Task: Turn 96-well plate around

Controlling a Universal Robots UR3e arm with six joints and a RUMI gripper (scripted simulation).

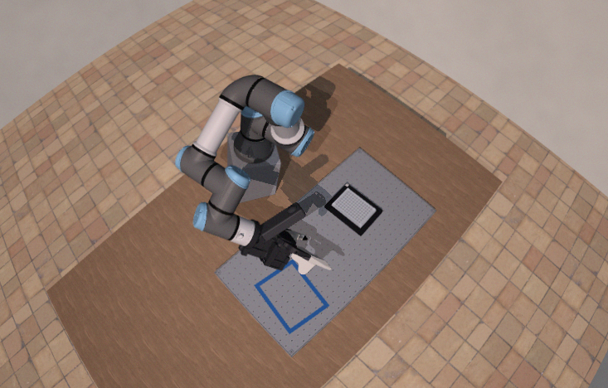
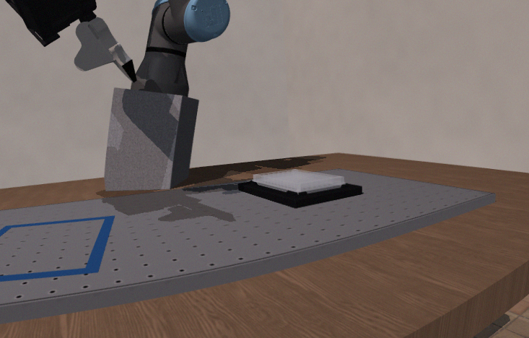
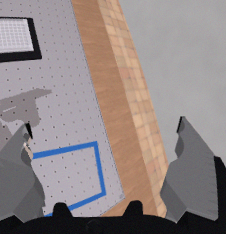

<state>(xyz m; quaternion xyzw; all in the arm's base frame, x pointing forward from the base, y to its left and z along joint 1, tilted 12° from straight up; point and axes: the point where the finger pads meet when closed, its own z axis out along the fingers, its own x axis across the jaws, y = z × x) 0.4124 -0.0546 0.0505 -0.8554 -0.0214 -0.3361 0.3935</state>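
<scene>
The clear 96-well plate (image 1: pixel 352 207) (image 2: pixel 299 180) (image 3: pixel 13 32) lies flat in the black plate nest N1 (image 1: pixel 367 226) (image 2: pixel 295 198) (image 3: pixel 18 55) on the grey perforated board (image 1: pixel 392 231) (image 2: pixel 341 218). I cannot make out the plate's cut corner or the A1 mark. My gripper (image 1: pixel 312 250) (image 2: pixel 126 69) (image 3: pixel 104 121) is open wide and empty. It hangs high above the board, between the nest and a blue marked rectangle, well clear of the plate.
A blue marked rectangle (image 1: pixel 308 316) (image 2: pixel 96 248) (image 3: pixel 99 170) lies on the board's near end. The arm's grey pedestal (image 1: pixel 257 178) (image 2: pixel 149 139) stands behind the board on the wooden table (image 1: pixel 142 298) (image 2: pixel 383 285). The table edge and tiled floor (image 3: pixel 133 100) lie beyond.
</scene>
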